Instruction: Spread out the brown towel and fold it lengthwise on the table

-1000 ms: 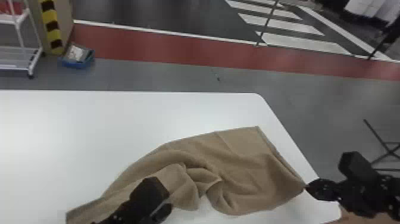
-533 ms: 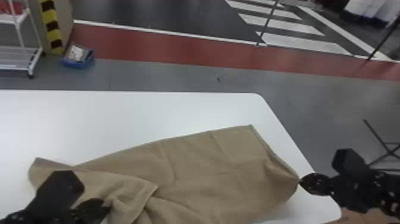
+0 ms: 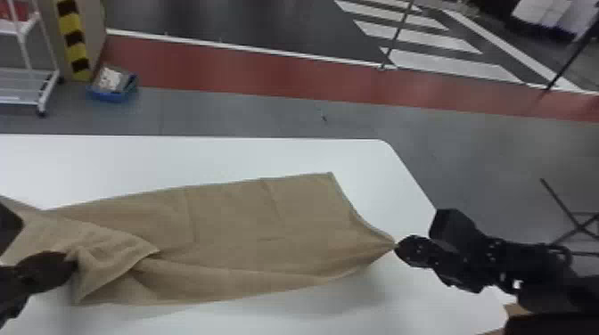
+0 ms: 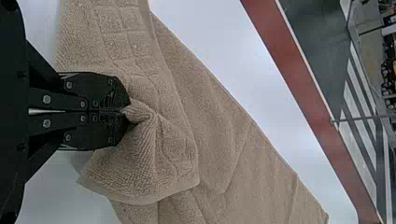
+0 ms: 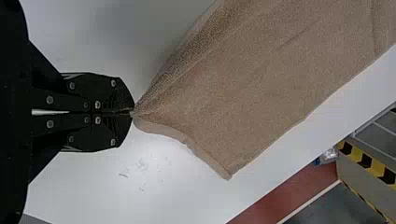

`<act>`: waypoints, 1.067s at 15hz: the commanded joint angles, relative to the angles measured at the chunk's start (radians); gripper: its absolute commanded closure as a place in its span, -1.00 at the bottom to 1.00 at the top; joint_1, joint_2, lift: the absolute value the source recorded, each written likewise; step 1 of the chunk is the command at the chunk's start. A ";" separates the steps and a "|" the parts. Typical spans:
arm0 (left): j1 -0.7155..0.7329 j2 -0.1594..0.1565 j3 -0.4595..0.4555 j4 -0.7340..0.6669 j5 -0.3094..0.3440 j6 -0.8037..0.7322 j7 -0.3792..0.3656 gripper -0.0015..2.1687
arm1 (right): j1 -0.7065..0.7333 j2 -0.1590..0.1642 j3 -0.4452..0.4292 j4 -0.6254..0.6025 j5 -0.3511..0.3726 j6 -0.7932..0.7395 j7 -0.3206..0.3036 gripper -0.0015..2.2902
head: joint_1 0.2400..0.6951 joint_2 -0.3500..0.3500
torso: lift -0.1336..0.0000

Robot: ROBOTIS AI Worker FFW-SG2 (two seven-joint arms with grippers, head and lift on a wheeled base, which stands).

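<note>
In the head view, the brown towel [image 3: 231, 222] lies stretched across the white tabletop [image 3: 214, 153], near its rounded far-right corner. Its far edge runs nearly straight, with pale creases crossing the cloth from there. The right end narrows to a point where the right gripper [image 3: 395, 247] pinches it. Toward the left end, a lighter flap is turned over the rest, its hem slanting across the cloth, with loose folds just beside it. The left gripper [image 3: 75, 263] is at this bunched end. A soft shadow falls on the tabletop along the near edge.

In the left wrist view, the fingers [image 4: 100, 91] of the left gripper are clenched on a small twisted tuft of towel. The pile looks thick and looped, and a band of raised squares runs along the turned-over part. That part ends in a rounded, hemmed corner and lies over a flatter, creased layer.

In the right wrist view, the fingers [image 5: 105, 93] of the right gripper are closed tightly on the towel's tip. Fine creases fan out from the pinch, and the hemmed end curves away to a free corner on the tabletop, near some faint marks [image 5: 140, 168].
</note>
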 commanded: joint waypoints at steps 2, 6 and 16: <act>-0.037 -0.005 0.012 0.049 0.000 0.003 0.045 0.91 | -0.025 0.012 0.115 0.000 0.045 0.012 -0.024 0.36 | 1.00 -0.61 | -0.87; 0.004 0.000 0.030 -0.004 -0.018 0.006 0.114 -1.00 | -0.030 0.018 0.122 -0.009 0.043 0.021 -0.032 0.36 | 1.00 -0.38 | -0.87; -0.073 -0.043 -0.249 -0.130 -0.195 0.159 0.194 -0.90 | -0.008 0.020 0.126 -0.032 0.049 0.034 -0.029 0.36 | 1.00 -0.54 | -0.87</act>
